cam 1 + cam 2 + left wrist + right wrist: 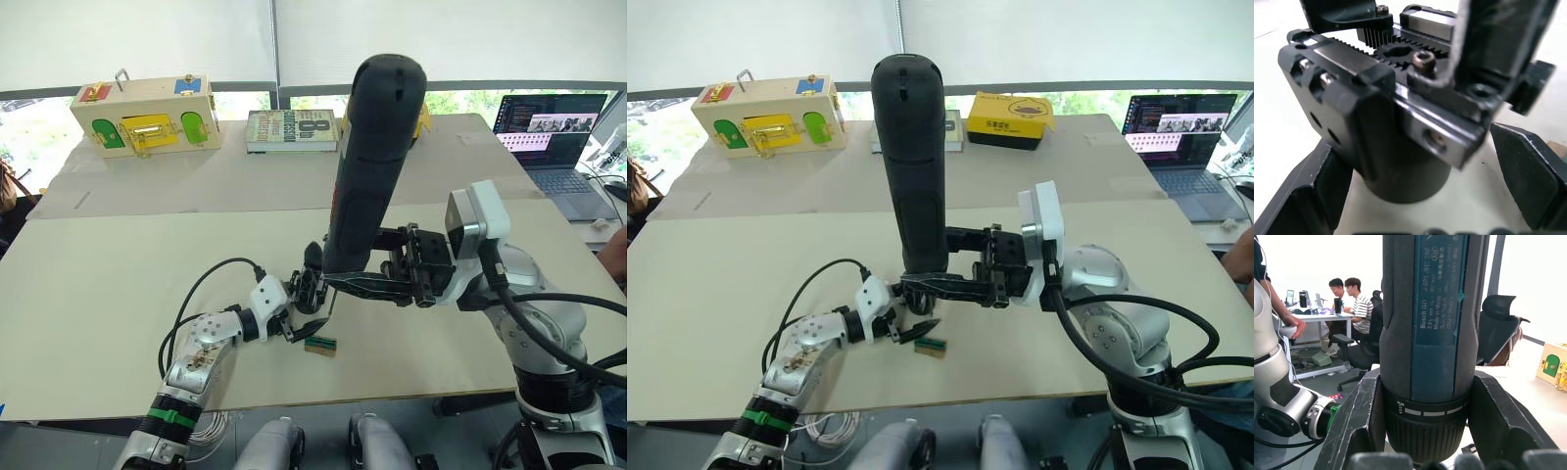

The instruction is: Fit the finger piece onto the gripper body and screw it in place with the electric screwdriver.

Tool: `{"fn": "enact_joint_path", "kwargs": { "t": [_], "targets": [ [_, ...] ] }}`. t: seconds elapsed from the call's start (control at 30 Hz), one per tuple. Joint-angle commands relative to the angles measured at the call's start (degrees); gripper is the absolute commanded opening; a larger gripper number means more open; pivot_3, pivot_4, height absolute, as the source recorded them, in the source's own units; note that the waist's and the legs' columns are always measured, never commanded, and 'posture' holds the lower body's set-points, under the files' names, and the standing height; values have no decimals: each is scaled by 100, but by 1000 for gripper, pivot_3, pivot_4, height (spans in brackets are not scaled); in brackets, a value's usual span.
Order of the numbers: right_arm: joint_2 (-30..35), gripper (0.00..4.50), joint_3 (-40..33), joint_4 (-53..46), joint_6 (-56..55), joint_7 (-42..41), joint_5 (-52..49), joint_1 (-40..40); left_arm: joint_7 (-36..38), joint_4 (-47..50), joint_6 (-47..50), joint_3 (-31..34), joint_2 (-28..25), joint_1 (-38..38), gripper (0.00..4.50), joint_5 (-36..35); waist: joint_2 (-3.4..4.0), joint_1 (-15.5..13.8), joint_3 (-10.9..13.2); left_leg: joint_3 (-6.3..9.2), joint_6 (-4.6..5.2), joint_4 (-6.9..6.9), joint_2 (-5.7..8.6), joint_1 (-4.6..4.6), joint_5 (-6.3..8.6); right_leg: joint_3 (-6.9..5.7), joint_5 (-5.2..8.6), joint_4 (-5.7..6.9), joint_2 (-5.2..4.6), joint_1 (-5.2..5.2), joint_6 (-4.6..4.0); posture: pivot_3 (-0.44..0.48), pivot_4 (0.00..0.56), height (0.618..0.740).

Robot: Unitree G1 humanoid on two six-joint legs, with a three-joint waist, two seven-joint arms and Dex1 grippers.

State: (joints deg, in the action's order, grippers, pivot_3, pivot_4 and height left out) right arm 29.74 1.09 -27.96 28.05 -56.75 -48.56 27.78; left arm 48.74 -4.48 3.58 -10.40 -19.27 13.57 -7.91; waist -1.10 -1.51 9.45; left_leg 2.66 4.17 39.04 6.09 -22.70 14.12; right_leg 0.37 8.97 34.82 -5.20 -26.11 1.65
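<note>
The right gripper (933,286) is clamping the electric screwdriver (913,166) upright, bit directly above the gripper body (1376,122), which the left gripper (306,311) is clasping.

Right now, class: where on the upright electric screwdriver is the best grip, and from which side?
Low on its barrel, at the collar above the bit, from the robot's right side. The electric screwdriver stands upright there, and the right pincer clamps that round section.

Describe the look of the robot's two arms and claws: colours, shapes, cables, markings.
Both arms are silver-grey metal with rounded joints and looping black cables. The left arm has a green band at the forearm and a white wrist block. Each claw, left claw and right claw, has two long black fingers.
</note>
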Motion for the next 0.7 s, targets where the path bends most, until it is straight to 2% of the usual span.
{"fn": "enact_joint_path", "kwargs": {
  "t": [0.03,0.1,0.13,0.2,0.3,0.7],
  "targets": [
    [-25,1920,-190,-228,-131,31,-131,39,-120,-32,125,-83,-4,9,4456,92,0,0,0,0,0,0,0,0,0,0,0,0,0,0,0,0,150,740],
    [-25,1920,-191,-229,-134,36,-129,44,-147,-69,157,-68,-24,-12,4456,91,0,0,0,0,-1,0,0,1,0,0,0,1,0,1,0,0,150,740],
    [-26,1920,-192,-234,-134,41,-130,44,-164,-92,160,-50,-39,-23,4217,92,0,1,0,0,-1,0,-1,2,0,0,0,1,0,1,0,0,150,740],
    [-25,1920,-193,-242,-136,47,-128,44,-144,-163,129,-8,-80,-24,3648,67,0,5,0,0,-2,0,-1,3,-1,0,0,3,0,2,0,0,150,740],
    [-25,1920,-193,-206,-145,36,-117,65,-8,-362,-2,44,-135,68,2302,-5,0,18,0,0,-2,0,-3,5,-1,0,0,4,2,1,-1,0,150,740],
    [23,1920,-202,-168,-127,6,-98,96,727,-1642,-499,78,-290,841,2333,-91,0,32,0,2,-19,0,-5,8,-14,-8,-5,8,2,6,-6,0,150,740]
  ]
}}
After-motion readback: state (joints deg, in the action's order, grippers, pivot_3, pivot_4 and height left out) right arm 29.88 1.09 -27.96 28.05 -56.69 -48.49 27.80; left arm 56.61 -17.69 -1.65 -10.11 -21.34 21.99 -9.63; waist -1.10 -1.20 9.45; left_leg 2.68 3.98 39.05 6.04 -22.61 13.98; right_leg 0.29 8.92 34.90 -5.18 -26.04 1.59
